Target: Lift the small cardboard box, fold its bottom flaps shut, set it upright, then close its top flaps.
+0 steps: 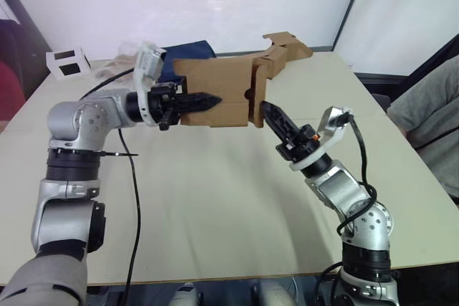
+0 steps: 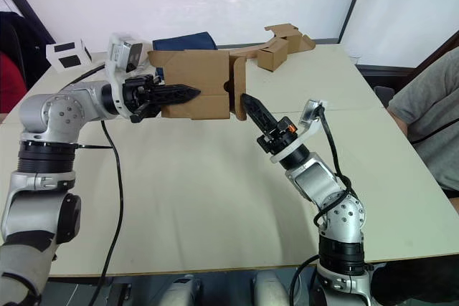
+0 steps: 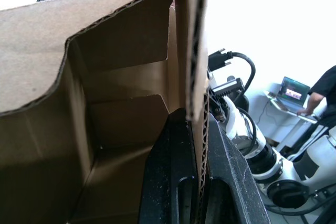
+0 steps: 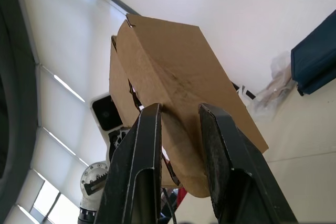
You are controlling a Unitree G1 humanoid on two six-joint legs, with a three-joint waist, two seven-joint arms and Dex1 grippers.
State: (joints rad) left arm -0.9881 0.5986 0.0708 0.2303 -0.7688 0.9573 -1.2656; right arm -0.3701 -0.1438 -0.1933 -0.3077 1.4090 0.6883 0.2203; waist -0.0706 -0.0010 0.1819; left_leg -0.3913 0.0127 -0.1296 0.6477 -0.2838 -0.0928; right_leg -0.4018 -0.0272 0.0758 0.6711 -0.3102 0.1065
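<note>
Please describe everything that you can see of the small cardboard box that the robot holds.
The small cardboard box is plain brown corrugated cardboard, unmarked. It is held in the air above the table, lying on its side. The left claw is shut on one wall, one finger inside the open end and one outside. At the other end the flaps are not yet folded shut; the tip of the right claw is at them, fingers slightly apart. The inside looks empty.

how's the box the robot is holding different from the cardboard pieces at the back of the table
The small cardboard box is held off the table with a wall clamped in the left gripper; the cardboard pieces lie on the table, untouched. The box is one open box; the pieces join a long strip. Both are plain brown corrugated cardboard.
</note>
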